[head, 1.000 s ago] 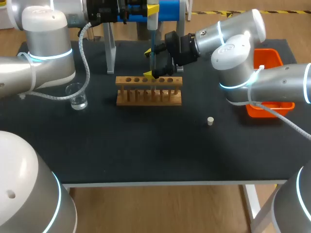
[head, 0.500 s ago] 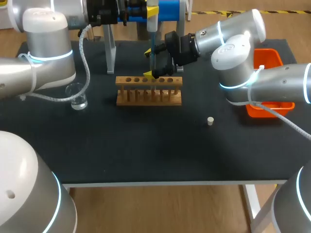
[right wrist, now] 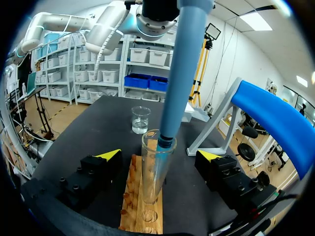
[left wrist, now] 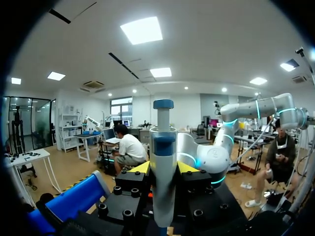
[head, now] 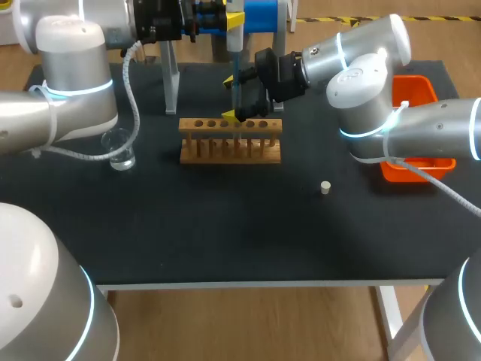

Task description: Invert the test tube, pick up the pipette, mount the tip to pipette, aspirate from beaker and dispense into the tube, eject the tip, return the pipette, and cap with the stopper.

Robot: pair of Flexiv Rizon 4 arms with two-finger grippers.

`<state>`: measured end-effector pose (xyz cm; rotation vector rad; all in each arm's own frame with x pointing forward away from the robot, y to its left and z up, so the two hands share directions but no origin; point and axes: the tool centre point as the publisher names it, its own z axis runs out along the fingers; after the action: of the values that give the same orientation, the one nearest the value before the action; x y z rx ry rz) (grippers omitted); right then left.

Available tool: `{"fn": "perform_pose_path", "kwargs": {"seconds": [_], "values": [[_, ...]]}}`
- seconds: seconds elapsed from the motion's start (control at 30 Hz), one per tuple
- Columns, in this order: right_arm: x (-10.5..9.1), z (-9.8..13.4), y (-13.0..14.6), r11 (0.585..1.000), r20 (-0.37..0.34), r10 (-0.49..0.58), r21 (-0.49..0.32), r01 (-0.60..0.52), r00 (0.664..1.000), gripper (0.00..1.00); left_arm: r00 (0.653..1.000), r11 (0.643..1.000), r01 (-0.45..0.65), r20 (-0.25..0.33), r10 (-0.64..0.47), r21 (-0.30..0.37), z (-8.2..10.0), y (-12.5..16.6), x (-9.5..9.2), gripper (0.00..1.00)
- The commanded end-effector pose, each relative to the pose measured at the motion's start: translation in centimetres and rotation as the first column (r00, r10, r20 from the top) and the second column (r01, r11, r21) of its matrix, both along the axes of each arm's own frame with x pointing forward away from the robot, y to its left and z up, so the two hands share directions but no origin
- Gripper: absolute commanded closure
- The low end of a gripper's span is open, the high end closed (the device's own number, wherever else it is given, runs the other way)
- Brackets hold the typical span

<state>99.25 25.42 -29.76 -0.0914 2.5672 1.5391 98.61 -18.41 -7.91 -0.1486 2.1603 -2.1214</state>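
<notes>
My left gripper (left wrist: 163, 169) is clamped on the pipette (left wrist: 163, 147), a finger against each side of its body, holding it upright over the wooden rack (head: 230, 147). Its lower end sits in the mouth of the test tube (right wrist: 156, 172), which stands in the rack. My right gripper (right wrist: 158, 156) straddles the tube, fingers spread wide and clear of the glass. The beaker (head: 119, 149) stands left of the rack, the stopper (head: 325, 187) well off to its right

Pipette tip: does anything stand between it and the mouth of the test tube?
Nothing visible does. The blue pipette tip reaches into the open mouth of the test tube, which stands in the wooden rack between the open fingers of the right gripper.
</notes>
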Motion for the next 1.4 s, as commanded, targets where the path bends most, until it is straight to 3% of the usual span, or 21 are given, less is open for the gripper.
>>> {"fn": "perform_pose_path", "kwargs": {"seconds": [0.03,1.27,1.4], "values": [[0.0,0.0,0.0,1.000,-0.001,0.000,-0.002,0.000,1.000,0.00,1.000,1.000,-0.001,0.001,0.001,-0.003,-0.2,-0.2,0.2,1.00],[0.0,0.0,0.0,1.000,-0.001,0.000,-0.002,0.000,1.000,0.00,1.000,1.000,0.000,-0.007,0.000,-0.001,-0.5,-0.2,0.2,1.00],[-0.3,-0.1,-1.3,1.000,0.005,-0.010,-0.028,0.010,1.000,0.00,1.000,1.000,0.000,-0.007,0.000,-0.001,-0.5,-0.2,0.2,1.00]]}}
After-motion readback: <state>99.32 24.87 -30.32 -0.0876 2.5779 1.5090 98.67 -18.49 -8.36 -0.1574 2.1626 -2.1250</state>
